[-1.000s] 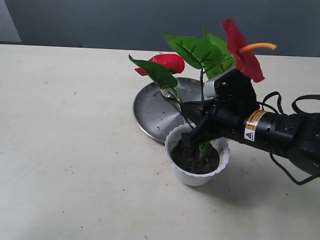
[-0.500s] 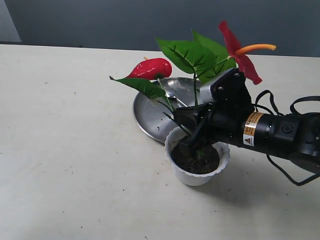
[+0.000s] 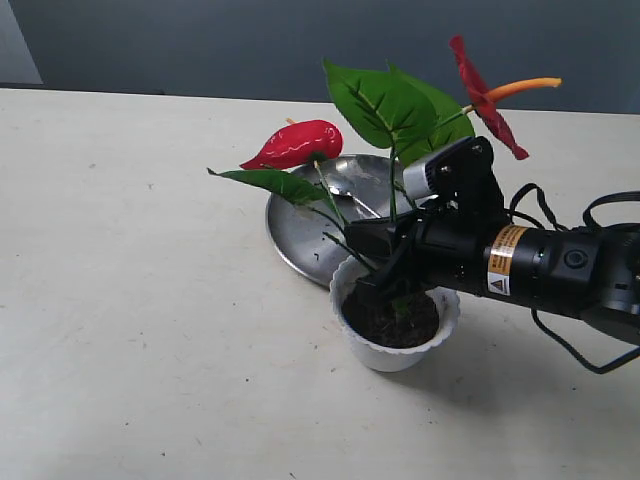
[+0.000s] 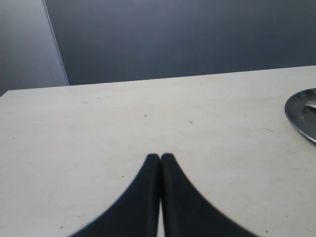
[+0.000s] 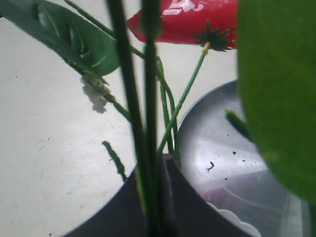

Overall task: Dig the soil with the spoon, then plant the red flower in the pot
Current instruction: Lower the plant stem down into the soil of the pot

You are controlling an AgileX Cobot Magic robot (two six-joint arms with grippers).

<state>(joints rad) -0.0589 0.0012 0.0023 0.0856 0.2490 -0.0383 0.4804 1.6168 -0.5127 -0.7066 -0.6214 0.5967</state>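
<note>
The white pot (image 3: 396, 352) holds dark soil (image 3: 400, 322) and stands in front of a steel plate. My right gripper (image 3: 368, 288) reaches down to the soil at the pot's left rim, shut on the thin green stems of the red flower (image 3: 296, 143). The sprig stands roughly upright over the pot, with a second bloom (image 3: 487, 97) and broad leaves above the arm. In the right wrist view the stems (image 5: 150, 148) pass between the closed fingers of that gripper (image 5: 159, 165), with a red bloom (image 5: 187, 19) beyond. The spoon (image 3: 352, 198) lies on the plate. My left gripper (image 4: 160, 157) is shut and empty over bare table.
The round steel plate (image 3: 298, 232) sits just behind the pot, flecked with soil crumbs; its edge (image 4: 302, 117) shows in the left wrist view. The pot's scalloped rim (image 5: 237, 220) lies close under the right gripper. Beige table (image 3: 150, 300) spreads to the left and front.
The right gripper has shifted a little left and down into the pot with the flower. The sprig has turned, and its left bloom and low leaf have swung further left.
</note>
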